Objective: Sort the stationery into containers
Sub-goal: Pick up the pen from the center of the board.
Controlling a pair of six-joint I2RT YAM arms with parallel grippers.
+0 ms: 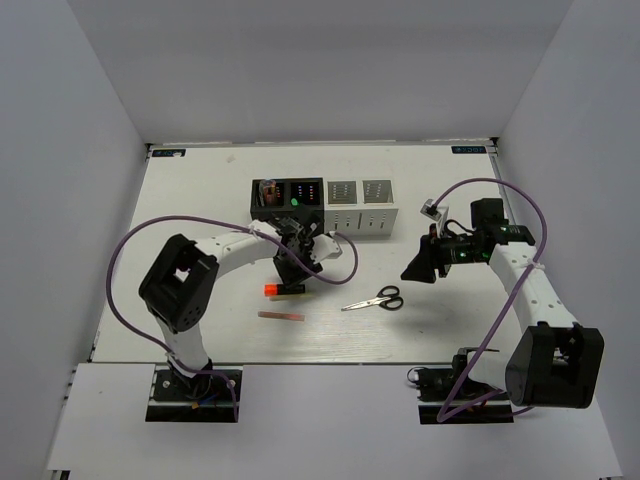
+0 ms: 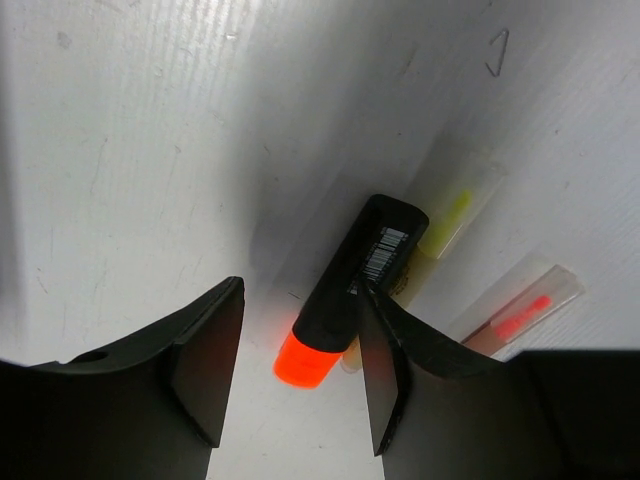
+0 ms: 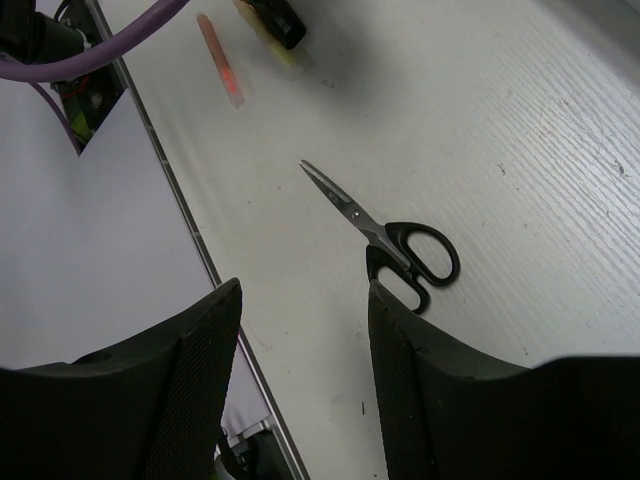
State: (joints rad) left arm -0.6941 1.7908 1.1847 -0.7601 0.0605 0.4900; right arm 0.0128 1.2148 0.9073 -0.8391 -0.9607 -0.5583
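Observation:
A black highlighter with an orange end (image 2: 345, 290) lies on the table between my left gripper's open jaws, its body against the right finger (image 2: 385, 370). My left gripper (image 2: 300, 300) hangs low over it, just in front of the containers (image 1: 320, 205), a joined row of two black and two white boxes. A yellow stick (image 2: 445, 222) and a pink stick (image 2: 520, 312) lie beside the highlighter. The black-handled scissors (image 3: 400, 245) lie on the table under my open, empty right gripper (image 3: 305, 300). From above I see the scissors (image 1: 378, 299) left of and below my right gripper (image 1: 420, 262).
The leftmost black box holds a pinkish item (image 1: 267, 190) and the second black box shows a green end (image 1: 297, 200). The pink stick (image 1: 281, 316) lies near the table's front. White walls close in the table on three sides. Purple cables loop off both arms.

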